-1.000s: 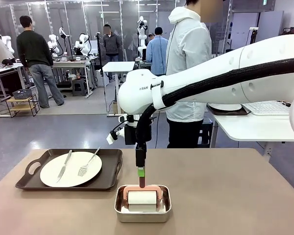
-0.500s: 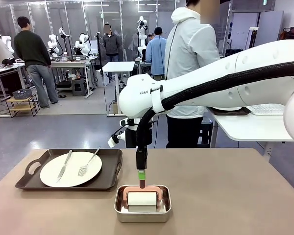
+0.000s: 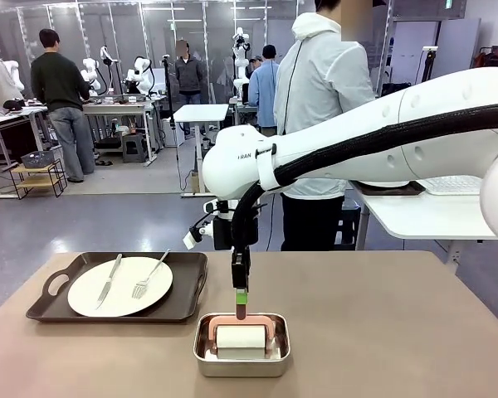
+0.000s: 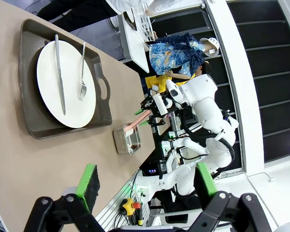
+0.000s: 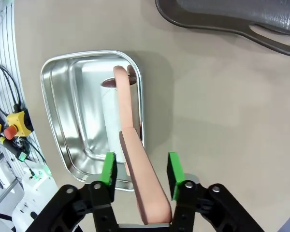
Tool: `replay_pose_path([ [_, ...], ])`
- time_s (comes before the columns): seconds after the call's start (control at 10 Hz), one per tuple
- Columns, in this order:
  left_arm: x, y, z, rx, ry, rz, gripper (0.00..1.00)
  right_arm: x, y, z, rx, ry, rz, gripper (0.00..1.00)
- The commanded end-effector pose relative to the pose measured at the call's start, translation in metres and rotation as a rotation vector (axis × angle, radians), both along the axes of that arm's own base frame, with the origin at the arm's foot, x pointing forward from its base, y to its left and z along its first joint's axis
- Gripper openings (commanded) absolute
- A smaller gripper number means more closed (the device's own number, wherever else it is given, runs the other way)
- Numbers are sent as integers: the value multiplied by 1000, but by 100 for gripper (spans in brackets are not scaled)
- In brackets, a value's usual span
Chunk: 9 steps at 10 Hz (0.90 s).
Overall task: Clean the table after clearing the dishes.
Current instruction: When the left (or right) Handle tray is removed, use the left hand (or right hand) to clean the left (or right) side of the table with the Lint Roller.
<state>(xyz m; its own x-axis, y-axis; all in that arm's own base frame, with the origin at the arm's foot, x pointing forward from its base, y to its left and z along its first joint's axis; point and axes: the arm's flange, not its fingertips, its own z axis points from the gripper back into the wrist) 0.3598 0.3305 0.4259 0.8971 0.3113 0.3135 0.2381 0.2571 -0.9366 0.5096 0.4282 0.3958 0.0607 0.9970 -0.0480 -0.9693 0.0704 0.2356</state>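
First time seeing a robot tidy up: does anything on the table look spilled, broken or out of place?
Nothing stands out. The plate sits flat in its tray with knife and fork on it, the roller lies in its steel pan, and the right gripper straddles the roller's handle. No spills show.

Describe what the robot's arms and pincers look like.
The right arm is white and rounded, with a black ribbed cable running along it and small dark lettering near the wrist. The right pincer and the left pincer are both black, each with two fingers tipped by green pads.
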Motion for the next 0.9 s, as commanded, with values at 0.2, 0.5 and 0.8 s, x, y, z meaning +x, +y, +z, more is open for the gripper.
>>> replay_pose_path([
  [0.2, -2, 1, 0, 1, -7, 4, 100, -2, 0, 7, 24, -9, -27, 11],
  [0.5, -2, 1, 0, 1, -7, 4, 100, -5, 0, 13, 19, -16, -19, 0],
  [0.8, -2, 1, 0, 1, -7, 4, 100, -20, -15, 54, 35, -77, -58, 4],
])
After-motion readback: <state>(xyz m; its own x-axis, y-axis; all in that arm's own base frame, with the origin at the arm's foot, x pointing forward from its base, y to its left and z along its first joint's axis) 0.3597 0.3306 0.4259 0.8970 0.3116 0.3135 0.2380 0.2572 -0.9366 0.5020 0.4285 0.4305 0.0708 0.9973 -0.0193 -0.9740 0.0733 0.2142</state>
